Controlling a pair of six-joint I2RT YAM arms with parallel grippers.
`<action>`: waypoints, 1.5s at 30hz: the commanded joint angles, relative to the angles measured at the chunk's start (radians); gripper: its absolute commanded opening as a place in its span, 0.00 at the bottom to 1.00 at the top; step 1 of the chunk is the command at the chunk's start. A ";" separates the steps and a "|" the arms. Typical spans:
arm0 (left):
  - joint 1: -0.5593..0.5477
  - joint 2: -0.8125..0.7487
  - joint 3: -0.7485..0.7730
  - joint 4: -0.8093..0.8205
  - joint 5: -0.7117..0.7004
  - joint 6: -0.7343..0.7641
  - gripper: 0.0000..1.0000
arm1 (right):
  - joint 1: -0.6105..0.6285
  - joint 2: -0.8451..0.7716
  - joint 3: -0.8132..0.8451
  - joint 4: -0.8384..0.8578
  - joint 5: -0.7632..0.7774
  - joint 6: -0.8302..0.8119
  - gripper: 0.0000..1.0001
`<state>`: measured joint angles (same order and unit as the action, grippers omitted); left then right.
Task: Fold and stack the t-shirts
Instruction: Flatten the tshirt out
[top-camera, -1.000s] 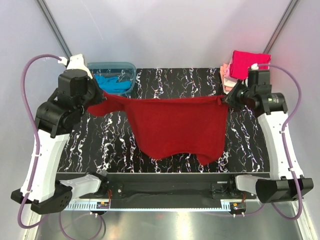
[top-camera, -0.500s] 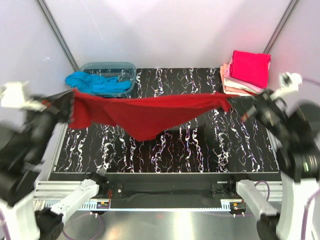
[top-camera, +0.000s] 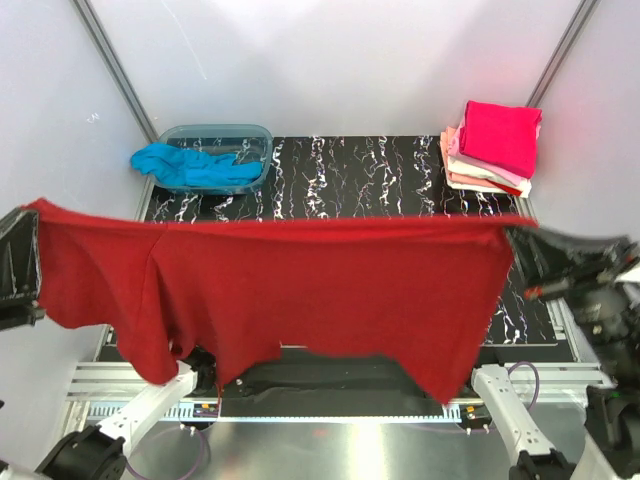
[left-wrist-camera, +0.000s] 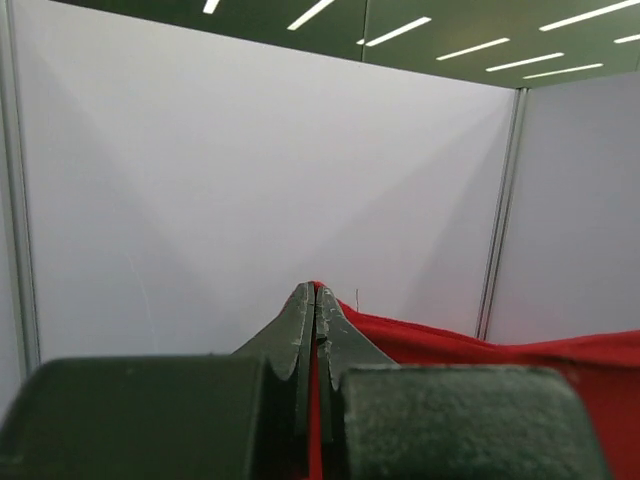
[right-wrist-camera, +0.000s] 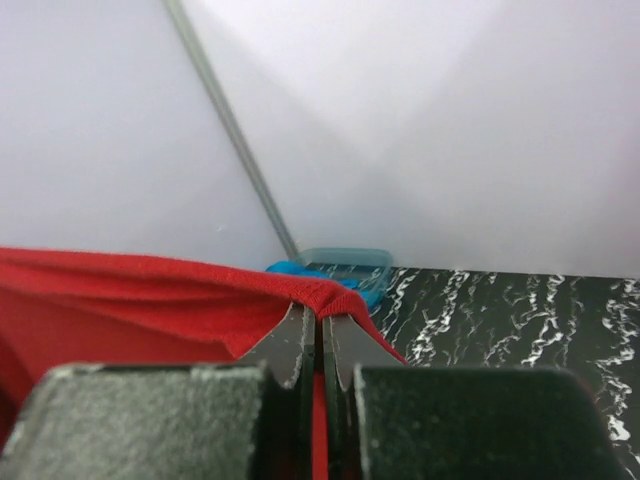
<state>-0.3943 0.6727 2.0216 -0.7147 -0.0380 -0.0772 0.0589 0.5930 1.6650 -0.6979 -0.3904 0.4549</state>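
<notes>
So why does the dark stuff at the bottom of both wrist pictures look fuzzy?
Left wrist view: the left gripper sits too near the lens, so its body is soft; ceiling strip lights glow at the top. Right wrist view: the right gripper is equally soft, the marbled table beyond slightly hazy. Top view: even light, dark red t-shirt sharp.

You have the held shirt (top-camera: 300, 280) stretched in the air across the near side of the desk (top-camera: 370, 175), one top corner in the left end effector (left-wrist-camera: 315, 300) and the other in the right end effector (right-wrist-camera: 322, 322). Behind it, the tub (top-camera: 218, 130) sits at the far left corner with a second shirt (top-camera: 190, 165) spilling over its left rim. The stack (top-camera: 495, 140) of folded shirts lies at the far right corner.
</notes>
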 joint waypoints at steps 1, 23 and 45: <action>0.003 0.139 0.052 0.009 -0.039 0.071 0.00 | -0.002 0.184 0.128 -0.117 0.231 -0.039 0.00; 0.189 1.075 0.061 -0.226 0.032 -0.075 0.81 | -0.053 0.973 -0.002 -0.186 0.364 0.104 1.00; 0.184 0.826 -0.840 0.008 0.014 -0.300 0.71 | 0.171 1.169 -0.205 -0.040 0.189 0.015 1.00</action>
<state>-0.2104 1.4811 1.1652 -0.7925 0.0193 -0.3424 0.2359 1.7023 1.3613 -0.7517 -0.2260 0.5159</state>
